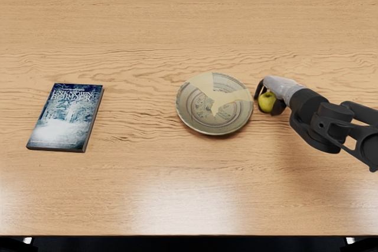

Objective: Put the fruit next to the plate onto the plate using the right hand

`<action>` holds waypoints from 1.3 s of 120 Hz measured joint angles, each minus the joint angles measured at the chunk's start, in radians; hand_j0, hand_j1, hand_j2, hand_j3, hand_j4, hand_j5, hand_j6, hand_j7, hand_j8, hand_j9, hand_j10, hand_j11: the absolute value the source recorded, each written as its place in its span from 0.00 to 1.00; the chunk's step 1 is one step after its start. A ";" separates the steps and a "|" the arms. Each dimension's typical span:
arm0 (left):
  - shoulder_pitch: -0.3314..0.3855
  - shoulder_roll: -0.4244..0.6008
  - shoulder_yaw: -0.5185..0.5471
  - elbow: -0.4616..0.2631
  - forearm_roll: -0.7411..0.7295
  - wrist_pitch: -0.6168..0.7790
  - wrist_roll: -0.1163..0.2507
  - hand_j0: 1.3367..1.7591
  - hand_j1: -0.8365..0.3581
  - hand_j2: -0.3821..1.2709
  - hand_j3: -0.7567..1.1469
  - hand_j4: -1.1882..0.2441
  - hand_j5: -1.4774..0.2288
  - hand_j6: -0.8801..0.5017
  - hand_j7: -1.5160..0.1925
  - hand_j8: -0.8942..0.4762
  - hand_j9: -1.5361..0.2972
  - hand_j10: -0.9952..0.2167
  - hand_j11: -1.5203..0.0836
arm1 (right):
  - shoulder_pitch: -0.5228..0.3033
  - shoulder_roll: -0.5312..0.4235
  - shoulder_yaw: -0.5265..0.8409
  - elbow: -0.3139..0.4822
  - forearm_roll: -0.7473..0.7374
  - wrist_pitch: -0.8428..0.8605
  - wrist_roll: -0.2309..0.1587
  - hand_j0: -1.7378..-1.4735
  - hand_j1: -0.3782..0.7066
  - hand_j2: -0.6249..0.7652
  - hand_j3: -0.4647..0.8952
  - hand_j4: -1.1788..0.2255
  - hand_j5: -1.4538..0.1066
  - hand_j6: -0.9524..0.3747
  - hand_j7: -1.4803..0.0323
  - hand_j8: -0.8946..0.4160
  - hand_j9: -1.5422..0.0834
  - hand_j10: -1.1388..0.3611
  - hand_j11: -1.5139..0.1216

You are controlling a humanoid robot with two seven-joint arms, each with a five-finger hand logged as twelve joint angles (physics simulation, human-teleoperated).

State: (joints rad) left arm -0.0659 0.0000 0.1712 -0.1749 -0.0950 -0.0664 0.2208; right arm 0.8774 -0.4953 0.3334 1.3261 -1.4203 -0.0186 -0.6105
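The table [177, 193] is pale wood with wavy grain, smooth, its soft sheen turning to whitish glare nearer than the fingers [258, 90]. The fingers are dark and matt, like plastic; the right hand [280, 91] behind them has a pale grey, faintly glossy shell. The fruit [267, 102] clasped in them has smooth yellow-green skin. Just left, the plate [195, 113] looks like glazed, ringed ceramic. Far left, the book [65, 116] has a smooth printed cover.

Small yellow-green fruit [266, 101], just beside the plate's right rim, not on it, right hand [276, 94] curled around it, plate [195, 113] round, pale beige-green, ringed pattern, lying flat
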 joint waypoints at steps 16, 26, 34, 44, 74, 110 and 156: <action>0.000 0.000 0.000 0.000 0.000 0.000 0.000 0.76 0.99 0.23 0.40 0.83 0.87 0.64 0.89 0.65 0.84 0.82 0.95 | -0.001 -0.002 0.003 -0.001 0.001 0.000 0.000 0.32 0.58 0.57 0.34 0.39 0.43 0.37 0.45 0.35 0.46 0.35 0.44; 0.000 0.000 0.000 0.000 0.000 0.000 0.000 0.76 0.99 0.23 0.40 0.83 0.87 0.64 0.89 0.65 0.84 0.82 0.95 | -0.001 -0.003 0.007 -0.002 0.003 0.001 0.000 0.32 0.58 0.60 0.34 0.38 0.42 0.35 0.44 0.34 0.44 0.34 0.42; 0.000 0.000 0.000 0.000 0.000 0.000 0.000 0.76 0.99 0.23 0.40 0.83 0.87 0.64 0.89 0.65 0.84 0.82 0.95 | -0.001 -0.005 0.010 -0.002 0.006 0.001 0.000 0.32 0.59 0.60 0.34 0.38 0.40 0.37 0.43 0.36 0.43 0.34 0.41; 0.000 0.000 0.000 0.000 0.000 0.000 0.000 0.76 0.99 0.23 0.40 0.83 0.87 0.64 0.89 0.65 0.84 0.82 0.95 | 0.000 -0.006 0.014 -0.003 0.010 0.002 0.000 0.31 0.60 0.60 0.34 0.38 0.39 0.38 0.42 0.37 0.42 0.33 0.40; 0.000 0.000 0.000 0.000 0.000 0.000 0.000 0.76 0.99 0.23 0.40 0.83 0.87 0.64 0.89 0.65 0.84 0.82 0.95 | 0.005 -0.020 0.064 -0.002 0.016 0.005 0.001 0.31 0.60 0.61 0.34 0.38 0.37 0.39 0.41 0.38 0.40 0.33 0.38; 0.000 0.000 0.000 0.000 0.000 0.000 0.000 0.76 0.99 0.23 0.40 0.83 0.87 0.64 0.89 0.65 0.84 0.82 0.95 | 0.048 -0.019 0.088 0.031 0.021 0.017 0.000 0.31 0.60 0.61 0.34 0.38 0.36 0.39 0.40 0.38 0.39 0.33 0.37; 0.000 0.000 0.000 0.000 0.000 0.000 0.000 0.76 0.99 0.23 0.40 0.83 0.87 0.64 0.89 0.65 0.84 0.82 0.95 | 0.080 0.043 0.088 0.095 0.061 0.062 0.000 0.31 0.60 0.62 0.34 0.38 0.35 0.39 0.40 0.38 0.39 0.33 0.37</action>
State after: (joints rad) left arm -0.0660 0.0000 0.1711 -0.1749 -0.0951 -0.0661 0.2209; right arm 0.9574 -0.4522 0.4216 1.4212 -1.3591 0.0434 -0.6101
